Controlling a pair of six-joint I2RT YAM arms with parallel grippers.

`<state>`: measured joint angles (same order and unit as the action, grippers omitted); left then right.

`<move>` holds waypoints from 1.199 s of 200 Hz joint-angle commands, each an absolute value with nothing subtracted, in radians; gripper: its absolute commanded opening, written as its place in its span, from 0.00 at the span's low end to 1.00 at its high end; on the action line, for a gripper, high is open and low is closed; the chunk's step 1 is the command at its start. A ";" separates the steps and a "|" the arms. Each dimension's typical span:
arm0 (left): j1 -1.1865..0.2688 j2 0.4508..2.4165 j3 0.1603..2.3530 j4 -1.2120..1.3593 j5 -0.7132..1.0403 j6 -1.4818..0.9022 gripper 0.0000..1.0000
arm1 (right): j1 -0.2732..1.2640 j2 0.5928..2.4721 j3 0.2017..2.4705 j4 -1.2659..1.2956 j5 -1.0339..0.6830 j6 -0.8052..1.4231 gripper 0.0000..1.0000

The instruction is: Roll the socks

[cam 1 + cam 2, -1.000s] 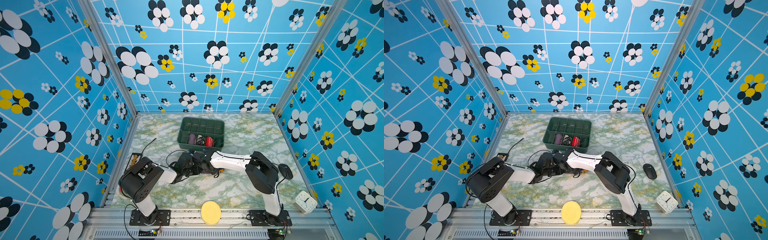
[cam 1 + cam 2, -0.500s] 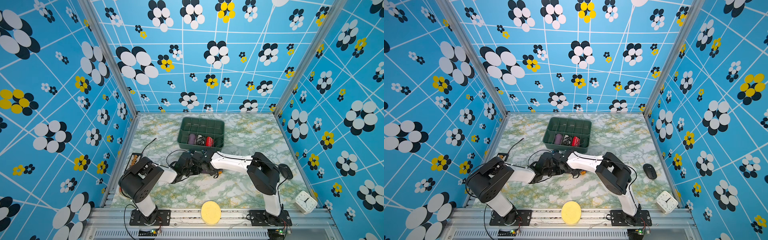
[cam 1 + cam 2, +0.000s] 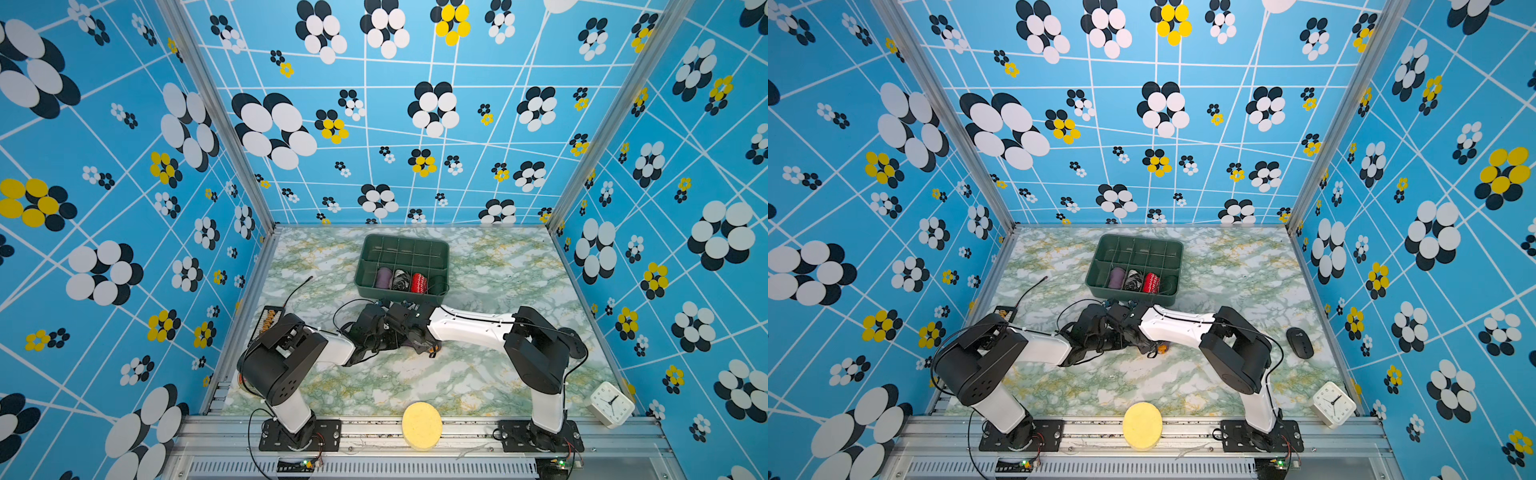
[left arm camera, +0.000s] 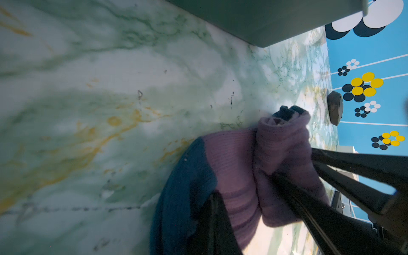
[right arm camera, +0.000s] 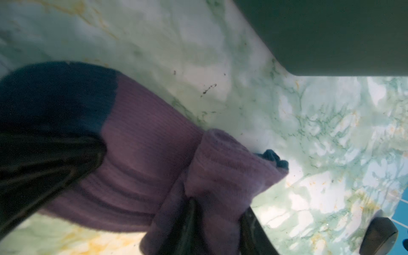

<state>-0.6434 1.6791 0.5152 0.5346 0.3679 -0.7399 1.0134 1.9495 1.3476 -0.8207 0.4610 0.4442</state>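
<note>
The socks (image 4: 242, 165) are purple ribbed knit with a dark blue toe and lie on the marble table just in front of the green bin. One end is wound into a short roll (image 5: 223, 167). My left gripper (image 4: 214, 198) is shut on the flat part near the dark blue patch. My right gripper (image 5: 218, 209) has a finger on either side of the roll, with fabric filling the gap. In both top views the two grippers meet over the socks (image 3: 413, 344), which they mostly hide. Only a small orange bit peeks out.
The green divided bin (image 3: 401, 249) holds purple, black-and-white and red bundles. A black mouse (image 3: 1300, 343) lies at the right and a white clock (image 3: 611, 404) at the front right. A yellow round sponge (image 3: 422, 424) sits on the front rail, and a small abacus (image 3: 270, 322) by the left wall.
The right arm's elbow has edged slightly to the right. Both grippers stay together over the socks in front of the bin.
</note>
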 commanded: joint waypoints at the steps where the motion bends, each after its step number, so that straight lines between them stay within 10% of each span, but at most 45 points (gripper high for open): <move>1: -0.652 1.694 0.526 0.398 0.343 -0.717 0.03 | 1.039 1.927 1.320 -0.747 0.363 0.433 0.34; 240: -0.609 1.537 0.563 0.210 0.317 -0.644 0.05 | 1.019 1.747 1.247 -0.615 0.193 0.413 0.48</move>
<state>-0.6209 1.5627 0.5587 0.2474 0.3309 -0.6708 1.0245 1.7924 1.2663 -0.6395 0.2573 0.4255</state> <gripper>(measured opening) 0.051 0.482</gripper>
